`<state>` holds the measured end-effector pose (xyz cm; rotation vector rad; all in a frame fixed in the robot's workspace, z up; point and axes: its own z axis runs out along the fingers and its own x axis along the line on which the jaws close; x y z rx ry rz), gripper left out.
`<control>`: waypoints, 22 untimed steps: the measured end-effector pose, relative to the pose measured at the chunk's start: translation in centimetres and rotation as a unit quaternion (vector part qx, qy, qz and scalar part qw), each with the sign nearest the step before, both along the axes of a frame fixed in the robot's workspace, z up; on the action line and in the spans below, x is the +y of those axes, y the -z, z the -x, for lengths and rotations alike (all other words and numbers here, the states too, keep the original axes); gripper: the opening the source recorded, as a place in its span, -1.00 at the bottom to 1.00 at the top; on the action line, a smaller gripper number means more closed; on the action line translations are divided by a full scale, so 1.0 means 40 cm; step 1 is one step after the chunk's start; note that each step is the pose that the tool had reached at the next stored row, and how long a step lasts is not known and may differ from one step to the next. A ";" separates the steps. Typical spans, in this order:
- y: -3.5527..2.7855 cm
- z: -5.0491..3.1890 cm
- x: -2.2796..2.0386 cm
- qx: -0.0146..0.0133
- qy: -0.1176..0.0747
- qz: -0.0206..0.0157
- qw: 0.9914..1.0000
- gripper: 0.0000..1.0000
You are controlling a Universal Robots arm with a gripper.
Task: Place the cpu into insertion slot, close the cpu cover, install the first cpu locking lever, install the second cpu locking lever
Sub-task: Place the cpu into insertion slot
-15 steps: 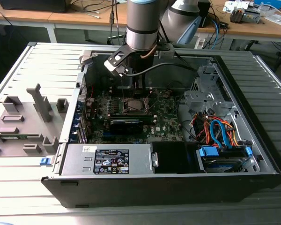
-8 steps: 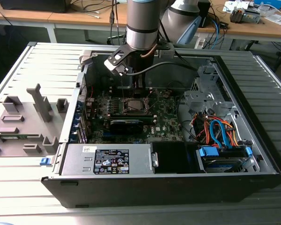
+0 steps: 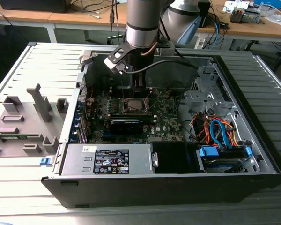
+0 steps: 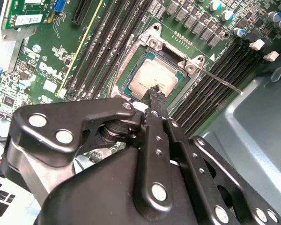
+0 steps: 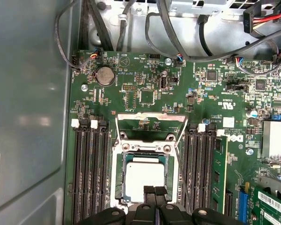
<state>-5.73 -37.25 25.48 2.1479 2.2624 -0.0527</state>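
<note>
The cpu (image 5: 143, 174) (image 4: 147, 77), silver-topped, lies flat inside the insertion slot (image 5: 116, 174) (image 4: 127, 83) on the green motherboard. The cpu cover (image 5: 152, 116) is a thin silver frame that stands swung open at the slot's far edge. A thin locking lever (image 4: 220, 80) sticks out loose beside the slot. My gripper (image 5: 154, 190) (image 4: 155, 91) hangs straight over the slot in the exterior view (image 3: 139, 89). Its black fingers are pressed together, with the tips hovering a little way above the cpu, not touching it. Nothing is held between them.
Black memory slots (image 5: 89, 173) run along both sides of the socket. The open computer case (image 3: 253, 154) surrounds the board, with cables (image 3: 220, 131), a drive cage and a power supply (image 3: 107, 159). A grey fixture tray (image 3: 23, 122) sits at the exterior view's left.
</note>
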 end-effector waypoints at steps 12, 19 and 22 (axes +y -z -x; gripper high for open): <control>-0.026 0.000 0.000 0.000 0.000 0.000 1.000 -0.78; -0.030 0.000 0.000 0.000 0.000 0.000 1.000 -0.78; -0.033 0.000 0.000 0.000 0.000 0.000 1.000 -0.78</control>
